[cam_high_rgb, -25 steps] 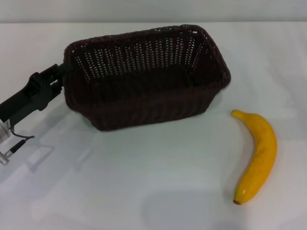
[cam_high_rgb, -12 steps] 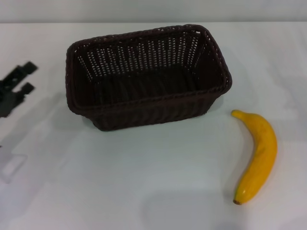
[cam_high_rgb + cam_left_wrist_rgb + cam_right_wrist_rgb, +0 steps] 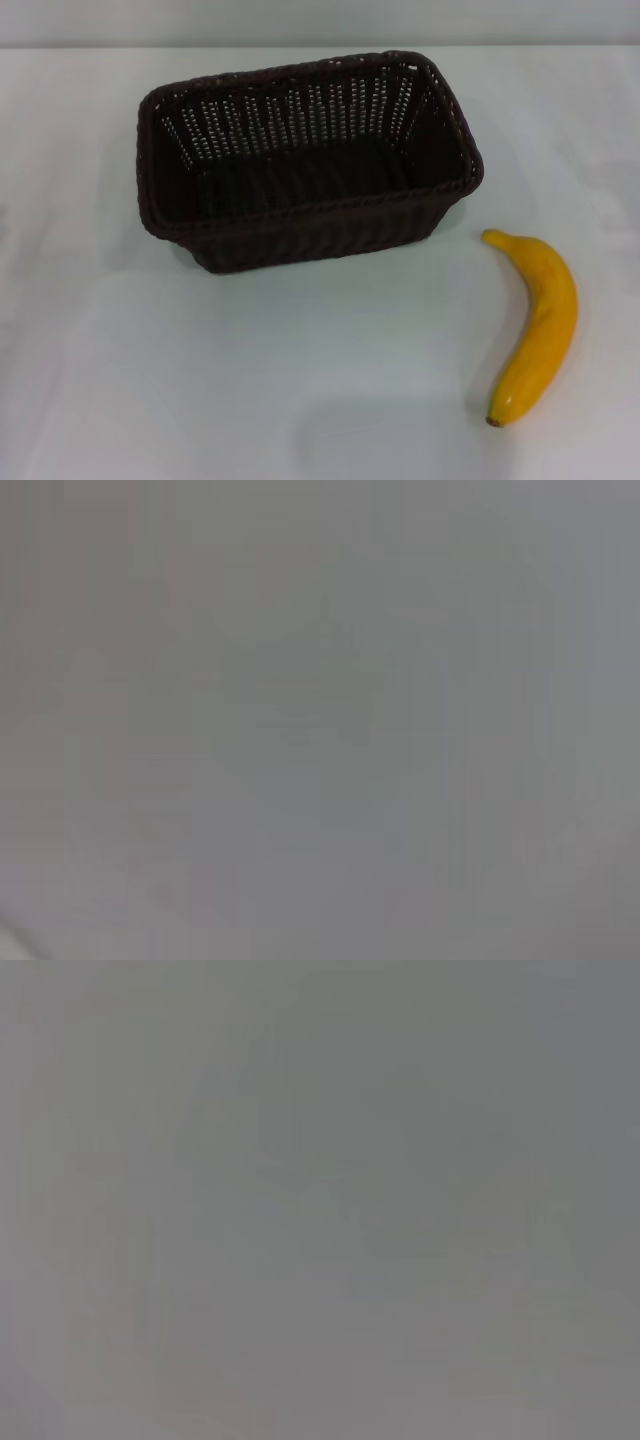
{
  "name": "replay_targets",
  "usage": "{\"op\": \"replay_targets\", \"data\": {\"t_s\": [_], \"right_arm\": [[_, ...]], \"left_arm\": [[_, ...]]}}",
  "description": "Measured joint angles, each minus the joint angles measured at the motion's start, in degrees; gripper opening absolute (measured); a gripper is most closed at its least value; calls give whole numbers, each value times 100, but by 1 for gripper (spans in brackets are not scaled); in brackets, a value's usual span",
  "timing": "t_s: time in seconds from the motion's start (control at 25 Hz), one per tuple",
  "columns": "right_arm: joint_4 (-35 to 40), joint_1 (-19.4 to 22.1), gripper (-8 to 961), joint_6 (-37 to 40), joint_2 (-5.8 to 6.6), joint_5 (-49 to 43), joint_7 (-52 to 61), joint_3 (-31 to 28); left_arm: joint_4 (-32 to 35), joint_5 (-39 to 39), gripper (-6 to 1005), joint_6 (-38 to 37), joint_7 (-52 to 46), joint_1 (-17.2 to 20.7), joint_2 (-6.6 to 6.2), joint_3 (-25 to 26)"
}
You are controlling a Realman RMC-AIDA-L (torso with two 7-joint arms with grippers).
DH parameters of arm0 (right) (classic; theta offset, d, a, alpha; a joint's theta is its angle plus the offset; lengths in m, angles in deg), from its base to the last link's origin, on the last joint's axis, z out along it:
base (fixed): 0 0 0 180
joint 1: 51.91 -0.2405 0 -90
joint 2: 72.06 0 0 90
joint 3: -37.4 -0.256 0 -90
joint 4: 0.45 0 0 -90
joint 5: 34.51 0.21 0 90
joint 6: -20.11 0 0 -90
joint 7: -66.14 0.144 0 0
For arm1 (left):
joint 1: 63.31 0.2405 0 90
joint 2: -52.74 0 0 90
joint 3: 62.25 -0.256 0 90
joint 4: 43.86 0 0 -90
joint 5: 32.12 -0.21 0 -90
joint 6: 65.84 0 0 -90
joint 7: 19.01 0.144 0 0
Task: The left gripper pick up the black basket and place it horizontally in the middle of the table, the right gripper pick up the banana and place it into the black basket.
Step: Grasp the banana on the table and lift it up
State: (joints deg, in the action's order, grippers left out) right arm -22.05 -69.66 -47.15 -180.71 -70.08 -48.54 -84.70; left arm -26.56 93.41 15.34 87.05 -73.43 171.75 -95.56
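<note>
Neither the left pincer nor the right pincer is showing in any view, so I cannot tell their state. The black basket (image 3: 305, 160) is standing upright on the white bench (image 3: 250, 380), and the banana (image 3: 534, 322) is lying apart at its right.

1. No text, label, brand, number or sign is showing anywhere that can be read.
</note>
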Motion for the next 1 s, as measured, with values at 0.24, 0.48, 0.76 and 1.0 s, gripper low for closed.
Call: {"op": "replay_targets", "data": {"t_s": [0.24, 0.48, 0.76, 1.0], "right_arm": [[-1318, 122, 866, -176, 705, -2445, 3208, -11], [-4381, 216, 859, -273, 459, -6364, 6701, -149], [-7203, 13, 850, -1304, -583, -9951, 9180, 49], [-7718, -171, 851, -1818, -626, -10979, 10834, 1508]], "left_arm": [[-330, 690, 881, -6, 1530, -59, 6, -1], [-339, 1179, 881, -423, 2004, -161, -13, -1], [-356, 1401, 881, -660, 2739, -200, -8, 0], [-486, 1396, 881, -912, 3071, -271, -6, -8]]}}
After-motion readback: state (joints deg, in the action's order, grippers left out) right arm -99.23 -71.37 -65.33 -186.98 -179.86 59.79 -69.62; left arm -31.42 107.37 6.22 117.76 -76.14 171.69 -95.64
